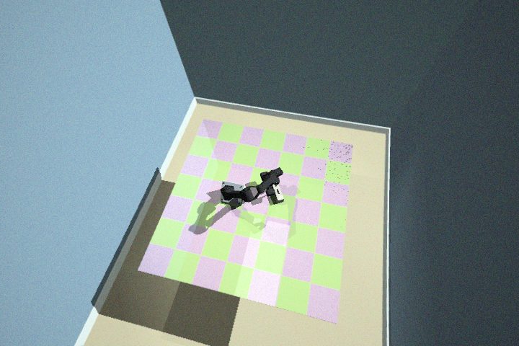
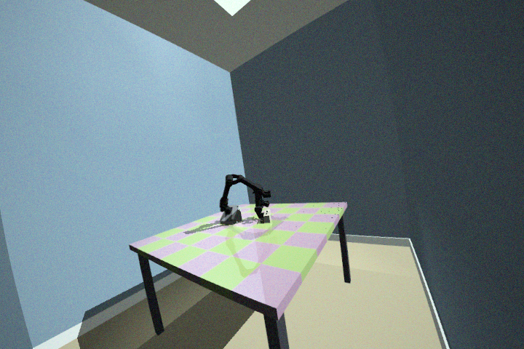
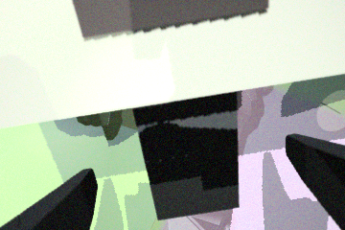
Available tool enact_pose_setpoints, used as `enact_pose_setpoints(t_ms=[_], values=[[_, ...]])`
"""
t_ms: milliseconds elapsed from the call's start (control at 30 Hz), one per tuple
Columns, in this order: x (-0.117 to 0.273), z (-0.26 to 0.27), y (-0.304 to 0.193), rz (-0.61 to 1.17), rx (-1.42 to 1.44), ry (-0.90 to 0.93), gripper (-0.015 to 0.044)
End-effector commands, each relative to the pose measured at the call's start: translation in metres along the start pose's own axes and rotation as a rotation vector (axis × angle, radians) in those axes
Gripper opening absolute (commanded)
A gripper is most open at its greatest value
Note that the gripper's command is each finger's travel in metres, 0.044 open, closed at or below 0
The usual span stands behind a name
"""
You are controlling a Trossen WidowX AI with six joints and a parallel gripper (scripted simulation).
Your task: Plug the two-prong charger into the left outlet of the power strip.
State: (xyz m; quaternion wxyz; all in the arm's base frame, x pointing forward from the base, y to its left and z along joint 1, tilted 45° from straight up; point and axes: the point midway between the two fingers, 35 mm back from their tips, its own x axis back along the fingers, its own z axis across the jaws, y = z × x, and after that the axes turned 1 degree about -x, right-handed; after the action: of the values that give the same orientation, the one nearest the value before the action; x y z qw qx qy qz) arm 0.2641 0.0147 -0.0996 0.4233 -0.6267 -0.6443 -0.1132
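Note:
The power strip (image 1: 280,194) (image 2: 267,216) (image 3: 204,62) is a white block beside the arm's hand, and it fills the top of the wrist view. Small dark outlet marks show on it in the top and exterior views. The charger (image 3: 195,165) is a black block at the strip's lower edge in the wrist view. Its upper end meets that edge. Its prongs are hidden, and I cannot tell whether they are seated or in which outlet. My gripper (image 3: 190,160) is open, with one finger on each side of the charger and a gap on both sides.
A dark patch (image 3: 180,15) lies across the strip in the wrist view; I cannot tell whether it is a recess or a shadow. The arm's base (image 1: 231,193) (image 2: 231,216) stands to the left of the strip on the checkered table (image 1: 297,261) (image 2: 271,283). Shadows cross the tabletop.

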Motion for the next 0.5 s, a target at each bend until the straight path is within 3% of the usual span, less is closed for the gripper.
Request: enact_pose_setpoints(t_ms=[0, 467], values=[[0.0, 0.0, -0.005, 0.001, -0.005, 0.003, 0.044], [-0.001, 0.0, -0.02, 0.001, -0.004, 0.003, 0.044]])
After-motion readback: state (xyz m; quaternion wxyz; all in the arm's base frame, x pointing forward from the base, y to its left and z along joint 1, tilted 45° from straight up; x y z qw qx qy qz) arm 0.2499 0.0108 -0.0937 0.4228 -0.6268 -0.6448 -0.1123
